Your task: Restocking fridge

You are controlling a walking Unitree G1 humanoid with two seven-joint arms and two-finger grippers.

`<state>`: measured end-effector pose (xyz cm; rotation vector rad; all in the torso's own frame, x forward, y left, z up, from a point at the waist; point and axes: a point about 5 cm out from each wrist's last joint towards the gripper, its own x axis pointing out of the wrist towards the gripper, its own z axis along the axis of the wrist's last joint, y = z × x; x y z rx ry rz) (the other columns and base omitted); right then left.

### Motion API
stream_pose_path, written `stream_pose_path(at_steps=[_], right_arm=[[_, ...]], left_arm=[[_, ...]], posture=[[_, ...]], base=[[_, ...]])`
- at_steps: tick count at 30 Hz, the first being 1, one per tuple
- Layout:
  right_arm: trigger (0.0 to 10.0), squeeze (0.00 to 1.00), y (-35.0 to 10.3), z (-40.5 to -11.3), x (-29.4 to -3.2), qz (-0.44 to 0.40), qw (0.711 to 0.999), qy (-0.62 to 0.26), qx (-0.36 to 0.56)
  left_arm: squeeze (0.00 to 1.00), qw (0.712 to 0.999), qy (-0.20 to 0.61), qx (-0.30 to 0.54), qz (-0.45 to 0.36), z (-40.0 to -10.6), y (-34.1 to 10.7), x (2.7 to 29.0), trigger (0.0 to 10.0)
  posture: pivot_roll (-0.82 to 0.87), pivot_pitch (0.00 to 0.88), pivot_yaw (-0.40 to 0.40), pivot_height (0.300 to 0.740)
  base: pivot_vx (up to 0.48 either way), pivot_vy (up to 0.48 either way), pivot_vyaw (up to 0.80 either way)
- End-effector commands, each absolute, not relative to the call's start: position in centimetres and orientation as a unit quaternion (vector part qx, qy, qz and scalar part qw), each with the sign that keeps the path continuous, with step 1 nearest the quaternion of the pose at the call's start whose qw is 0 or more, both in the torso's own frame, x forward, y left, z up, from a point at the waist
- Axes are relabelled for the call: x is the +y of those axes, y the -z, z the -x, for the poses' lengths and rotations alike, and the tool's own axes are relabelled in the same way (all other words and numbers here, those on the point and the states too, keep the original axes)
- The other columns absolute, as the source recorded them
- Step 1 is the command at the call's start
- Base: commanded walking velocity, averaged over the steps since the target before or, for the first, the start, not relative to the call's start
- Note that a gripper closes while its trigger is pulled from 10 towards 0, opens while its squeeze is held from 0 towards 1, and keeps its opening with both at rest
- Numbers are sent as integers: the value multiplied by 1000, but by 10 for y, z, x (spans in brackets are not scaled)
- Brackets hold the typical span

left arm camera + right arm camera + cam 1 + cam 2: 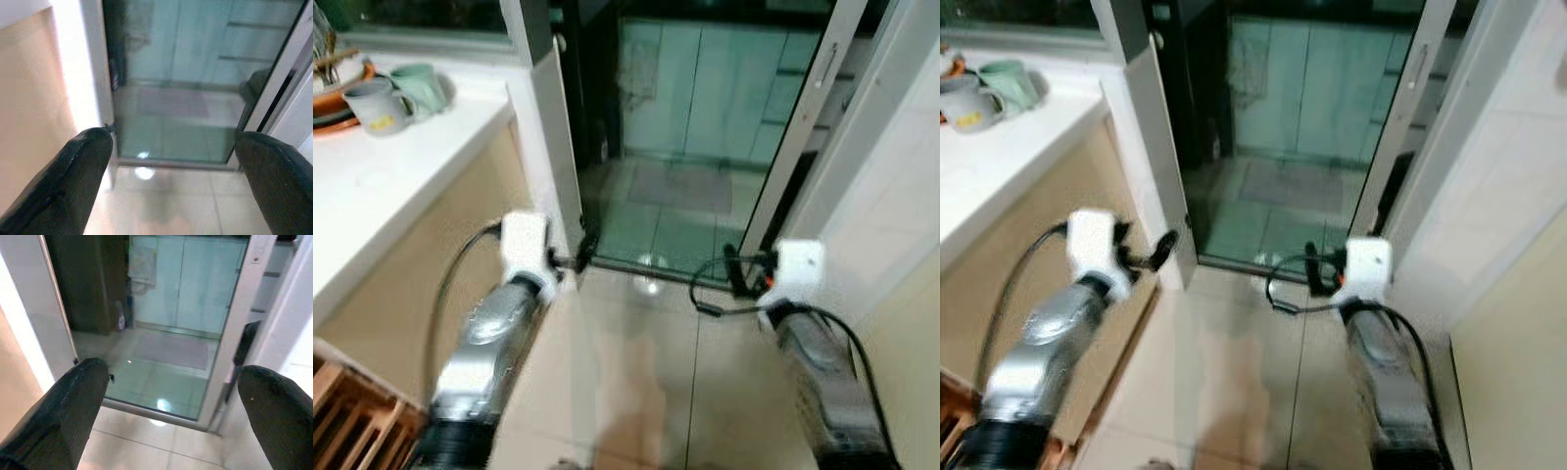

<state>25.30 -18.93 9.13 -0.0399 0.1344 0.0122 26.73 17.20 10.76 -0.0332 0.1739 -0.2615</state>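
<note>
No fridge in sight; ahead stands a glass door (705, 147) in a pale frame, a grey mat (171, 348) on the tiles beyond it; left gripper (171, 147) and right gripper (171, 382) hang before the door, fingers spread, grasping nothing; left of the door a white counter (401, 176) carries two mugs (401, 93).

The left gripper (173, 137) is extended forward, its two black fingers spread apart and unloaded, low near the left edge of the glass sliding door (685, 157). The right gripper (173, 368) is likewise spread and unloaded, low near the right edge of that door.
</note>
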Motion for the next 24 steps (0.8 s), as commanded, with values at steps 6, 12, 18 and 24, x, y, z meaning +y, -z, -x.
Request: stream_pose_path(at_steps=[6, 12, 18, 24], right_arm=[[10000, 0, -93, -259, -183, 18, 998, -21, 65], [10000, 0, -94, -259, -180, 33, 997, -30, 69], [10000, 0, -94, -259, -180, 33, 997, -30, 69], [10000, 0, -94, -259, -180, 33, 997, -30, 69]], left_arm=[[0, 986, 145, 76, -14, -279, -121, 163, 10000], [0, 986, 139, 94, -15, -277, -115, 166, 10000], [0, 986, 139, 94, -15, -277, -115, 166, 10000], [0, 986, 139, 94, -15, -277, -115, 166, 10000]], posture=[[-18, 0, 39, 731], [-22, 0, 42, 731], [-22, 0, 42, 731], [-22, 0, 42, 731]], base=[[0, 0, 0], [0, 0, 0], [0, 0, 0], [0, 0, 0]])
